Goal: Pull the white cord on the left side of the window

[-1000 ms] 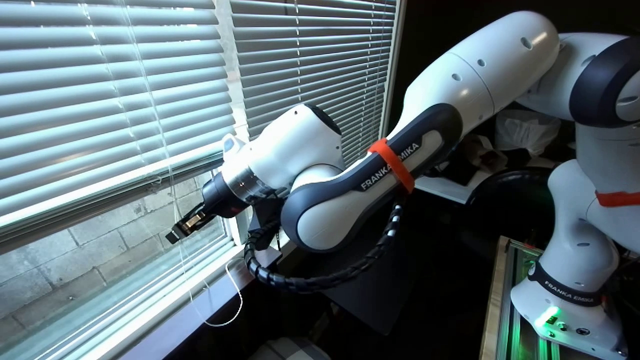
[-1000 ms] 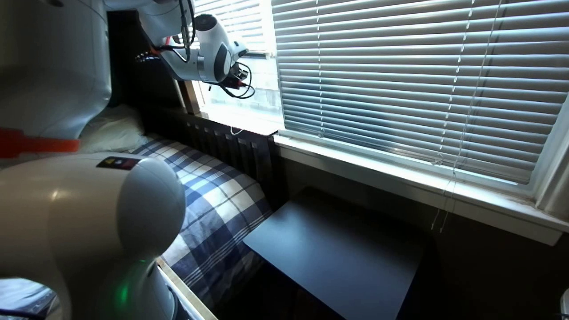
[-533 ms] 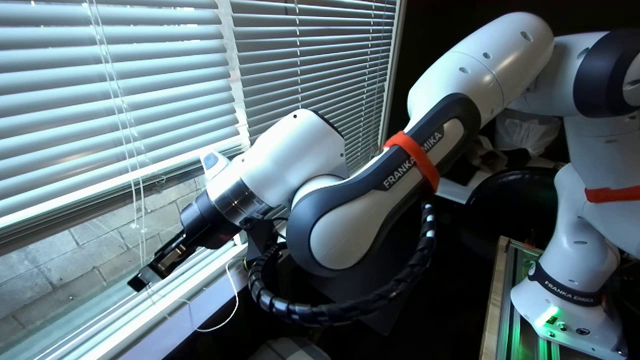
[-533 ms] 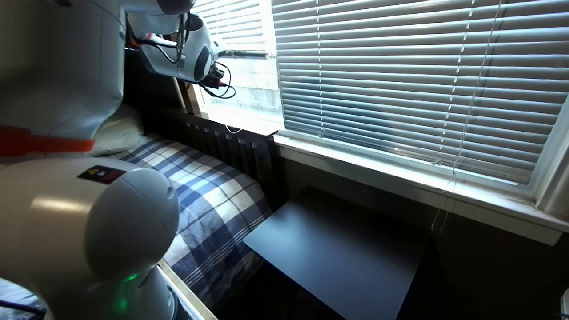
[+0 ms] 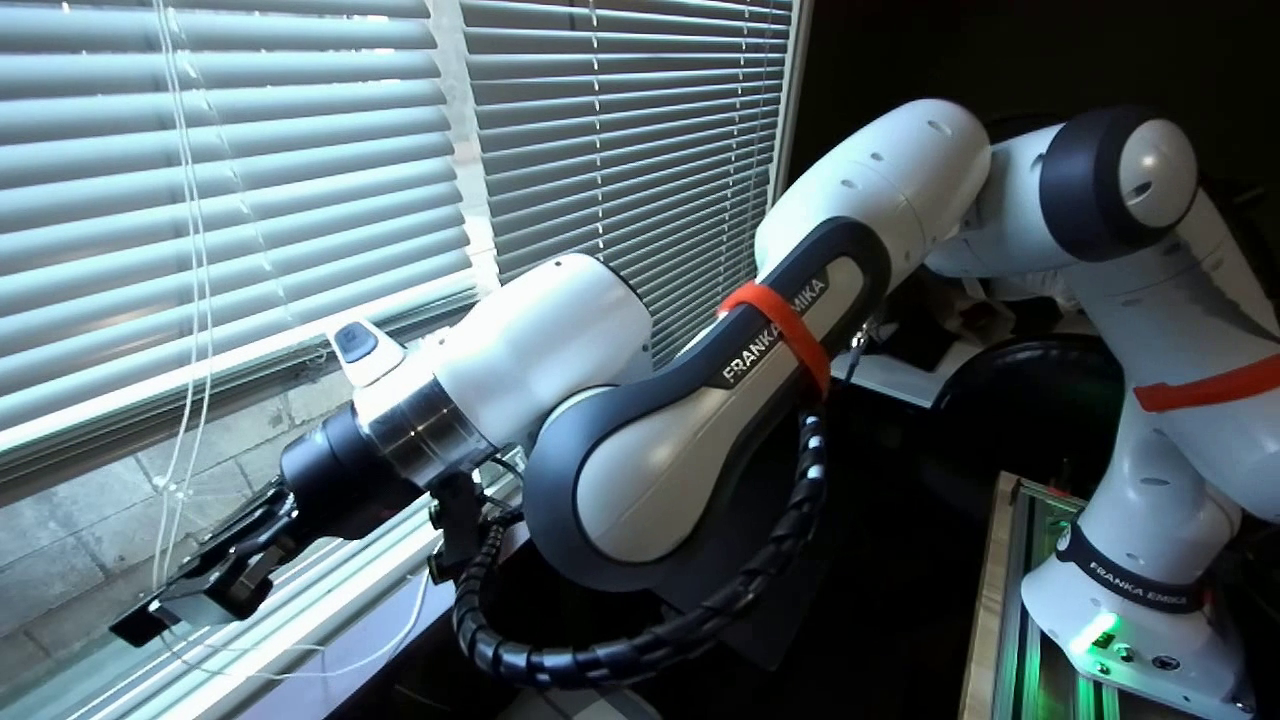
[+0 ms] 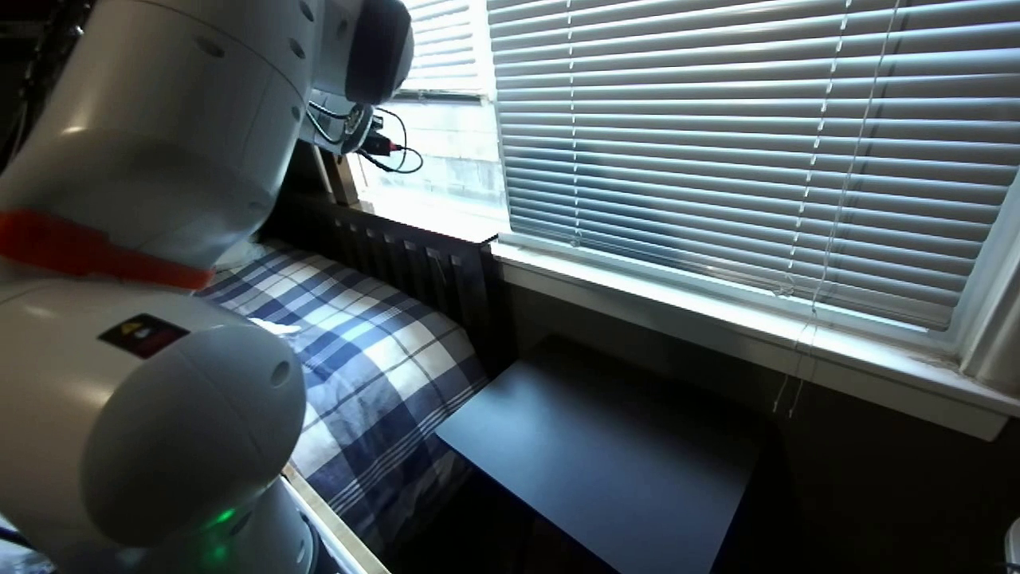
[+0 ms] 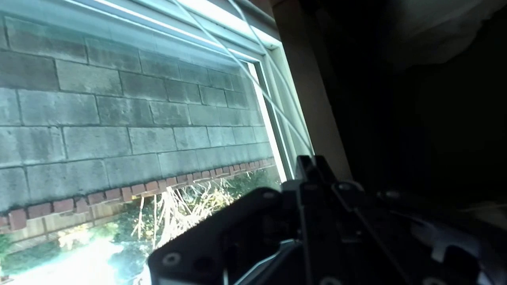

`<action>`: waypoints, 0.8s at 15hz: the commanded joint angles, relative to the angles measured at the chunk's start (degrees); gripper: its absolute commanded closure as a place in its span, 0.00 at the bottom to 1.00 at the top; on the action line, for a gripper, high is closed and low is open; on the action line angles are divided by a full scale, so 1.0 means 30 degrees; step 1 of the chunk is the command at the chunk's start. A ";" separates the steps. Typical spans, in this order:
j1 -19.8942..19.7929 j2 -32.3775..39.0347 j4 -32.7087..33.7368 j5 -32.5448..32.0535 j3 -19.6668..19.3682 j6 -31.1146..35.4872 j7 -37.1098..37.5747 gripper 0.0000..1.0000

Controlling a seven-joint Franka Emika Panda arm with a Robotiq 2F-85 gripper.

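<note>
The white-framed window with white slat blinds (image 5: 350, 180) fills the left of an exterior view, with a grey brick wall behind the glass. The thin white cord (image 5: 196, 270) hangs in two strands in front of the blinds down to my gripper (image 5: 138, 625). Its lower loop trails right from the fingertips along the sill. In the wrist view the cord (image 7: 253, 79) runs from the top into the closed fingertips of the gripper (image 7: 313, 164), which is shut on it. In an exterior view my arm hides the gripper; only the wrist camera and its cable show.
The window sill (image 5: 300, 600) lies just below and beside the gripper. A dark low table (image 6: 606, 446) and a bed with a plaid cover (image 6: 398, 351) stand below the window. A separate cord (image 6: 849, 183) hangs at the far panel. A black cable sleeve (image 5: 640, 665) loops under the arm.
My gripper has moved down and left along the window in an exterior view, carrying the cord with it. The cord's loop is drawn further left. The blinds look the same.
</note>
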 commanded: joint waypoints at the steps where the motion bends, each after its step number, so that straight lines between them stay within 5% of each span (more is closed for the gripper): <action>1: -0.0763 0.3678 0.2739 -0.2402 0.2705 0.0176 -0.2961 1.00; 8: -0.0569 0.8015 0.6063 -0.6894 0.4963 -0.2951 -0.5833 1.00; 12: -0.0058 0.8764 0.7443 -0.6458 0.4913 -0.4819 -0.7309 1.00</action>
